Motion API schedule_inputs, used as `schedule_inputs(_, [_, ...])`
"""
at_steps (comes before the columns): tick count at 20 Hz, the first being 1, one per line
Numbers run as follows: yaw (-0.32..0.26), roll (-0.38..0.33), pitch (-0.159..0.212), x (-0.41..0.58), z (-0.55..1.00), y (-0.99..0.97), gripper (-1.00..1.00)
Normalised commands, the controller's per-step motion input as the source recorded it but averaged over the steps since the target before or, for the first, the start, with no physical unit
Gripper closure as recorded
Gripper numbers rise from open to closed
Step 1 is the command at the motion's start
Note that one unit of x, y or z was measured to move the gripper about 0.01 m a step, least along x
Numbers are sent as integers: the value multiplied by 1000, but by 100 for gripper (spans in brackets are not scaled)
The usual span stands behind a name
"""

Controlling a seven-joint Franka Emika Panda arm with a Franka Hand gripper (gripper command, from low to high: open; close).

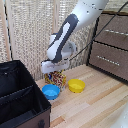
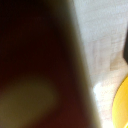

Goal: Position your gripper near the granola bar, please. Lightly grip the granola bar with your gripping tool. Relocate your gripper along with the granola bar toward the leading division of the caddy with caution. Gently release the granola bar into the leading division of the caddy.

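In the exterior view the gripper (image 1: 54,70), fingers hidden so its hold cannot be confirmed, hangs at frame centre directly over the upright granola bar (image 1: 55,78), long axis vertical, with the caddy (image 1: 20,95) well apart at lower left.

Exterior view evenly lit, soft and low-resolution, faint shadows under blue bowl (image 1: 50,91) and yellow bowl (image 1: 76,85), wrist view heavily blurred, dark unfocused mass filling most of frame.
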Motion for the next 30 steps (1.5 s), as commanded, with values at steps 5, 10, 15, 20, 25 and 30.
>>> schedule_inputs(5, [-70, 0, -14, 0, 10, 0, 100])
schedule_inputs(10, [-137, 0, 51, 5, 238, 20, 100])
schedule_inputs(15, [-101, 0, 120, 58, 839, -2, 100])
schedule_inputs(20, [-36, -2, 110, 135, 986, 0, 100])
schedule_inputs(25, [-96, 36, 94, 127, 888, 40, 100])
schedule_inputs(30, [-126, 52, 125, 5, 735, 37, 100])
